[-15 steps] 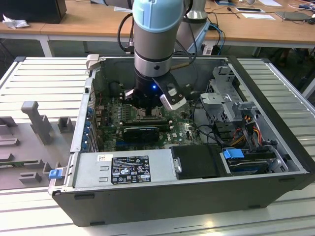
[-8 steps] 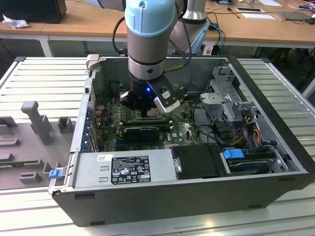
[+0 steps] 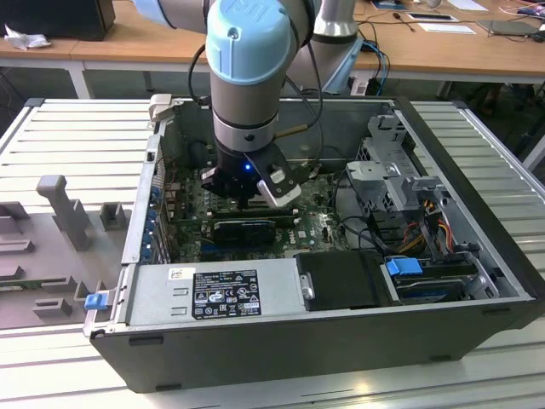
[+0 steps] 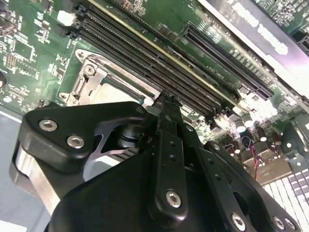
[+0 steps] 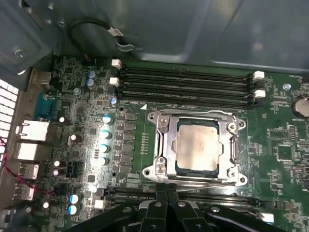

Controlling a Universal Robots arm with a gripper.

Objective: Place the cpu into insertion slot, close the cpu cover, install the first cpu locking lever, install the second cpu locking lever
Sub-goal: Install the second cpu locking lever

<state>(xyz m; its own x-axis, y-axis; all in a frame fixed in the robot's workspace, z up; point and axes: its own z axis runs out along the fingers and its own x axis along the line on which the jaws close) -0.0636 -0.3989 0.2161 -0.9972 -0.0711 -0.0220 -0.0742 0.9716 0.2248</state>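
Note:
The cpu (image 5: 195, 147), a silvery square chip, lies in the insertion slot (image 5: 160, 170) on the green motherboard. The cpu cover (image 5: 165, 140), a thin metal frame, lies flat around it. A thin metal lever (image 5: 207, 182) runs along the slot's edge nearest my gripper, and a second lever (image 5: 235, 145) runs along the opposite side. My gripper (image 5: 166, 189) is shut, its black fingertips together right at the nearer lever's edge. In the second wrist view the gripper (image 4: 166, 100) stands over the slot's rim (image 4: 91, 72), beside the memory slots. In the exterior view the gripper (image 3: 246, 201) reaches down inside the open computer case.
Long black memory slots (image 5: 186, 82) flank the socket on two sides. A black expansion card (image 3: 245, 228) lies close to the gripper. The power supply (image 3: 213, 290), drive cage (image 3: 400, 179) and cables (image 3: 426, 217) crowd the case, and its metal walls (image 3: 140, 213) surround the arm.

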